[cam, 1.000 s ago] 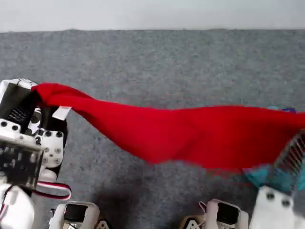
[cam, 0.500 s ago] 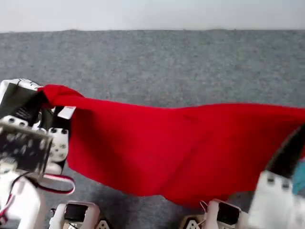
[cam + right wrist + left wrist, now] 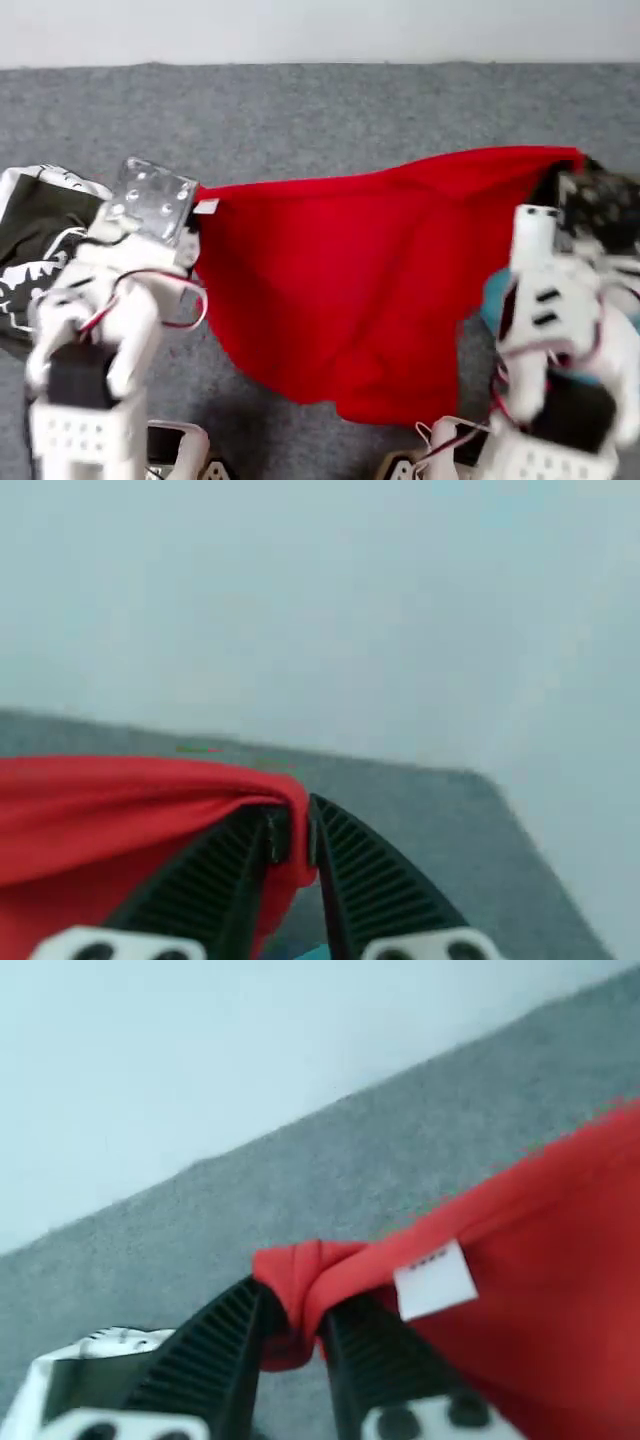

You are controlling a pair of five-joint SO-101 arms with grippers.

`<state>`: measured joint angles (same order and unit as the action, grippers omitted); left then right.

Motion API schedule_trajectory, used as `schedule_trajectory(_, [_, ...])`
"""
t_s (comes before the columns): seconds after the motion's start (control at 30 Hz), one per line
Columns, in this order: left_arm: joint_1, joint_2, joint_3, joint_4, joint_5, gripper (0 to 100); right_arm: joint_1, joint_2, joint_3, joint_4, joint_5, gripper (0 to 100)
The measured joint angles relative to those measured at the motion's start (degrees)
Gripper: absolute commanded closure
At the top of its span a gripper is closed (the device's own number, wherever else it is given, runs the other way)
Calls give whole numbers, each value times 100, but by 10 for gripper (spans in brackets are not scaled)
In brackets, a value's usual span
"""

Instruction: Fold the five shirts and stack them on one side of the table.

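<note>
hidden: black printed shirt (image 3: 25, 225) at 9 o'clock, half under left arm; blue shirt (image 3: 492, 300) at 3 o'clock, mostly behind right arm | red shirt (image 3: 340, 280) hangs at centre, top corners at 10 and 2 o'clock | left gripper (image 3: 290, 1320) clamped on its labelled corner | right gripper (image 3: 290, 830) clamped on the opposite corner

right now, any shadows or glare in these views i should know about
High view: even light, some glare on the clear plate atop the left gripper, a faint shadow on the grey table below the red shirt. Left wrist view: the left gripper is dark against the grey table and red shirt. Right wrist view: the right gripper likewise.
</note>
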<state>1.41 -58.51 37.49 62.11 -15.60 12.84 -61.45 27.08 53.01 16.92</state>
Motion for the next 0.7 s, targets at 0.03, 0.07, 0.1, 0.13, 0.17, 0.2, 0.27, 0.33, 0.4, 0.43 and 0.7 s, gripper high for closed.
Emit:
schedule_trajectory(0.03, [0,9,211,-211,0,985,-62,18,149,-62,0,988])
schedule_trajectory(0.07, [-18,18,264,-273,0,985,-114,18,202,-105,0,988])
schedule_trajectory(0.1, [-62,9,264,-273,0,985,-158,-9,220,-158,0,988])
schedule_trajectory(0.13, [-123,9,193,-211,0,985,-167,-26,220,-193,0,988])
schedule_trajectory(0.17, [-176,9,53,-97,0,985,-185,-35,229,-211,0,988])
schedule_trajectory(0.2, [-202,9,-158,88,0,985,-185,-35,264,-229,0,988])
schedule_trajectory(0.27, [-237,9,-738,510,0,985,-185,-35,273,-237,0,988])
schedule_trajectory(0.33, [-273,9,-1292,905,0,985,-193,-53,290,-237,0,988])
schedule_trajectory(0.4, [-290,9,-1705,1204,0,985,-193,-44,290,-237,0,988])
schedule_trajectory(0.43, [-290,18,-1864,1380,0,985,-193,-44,290,-237,0,988])
schedule_trajectory(0.7, [-290,343,-1793,1688,-141,984,-193,-44,299,-237,0,988])
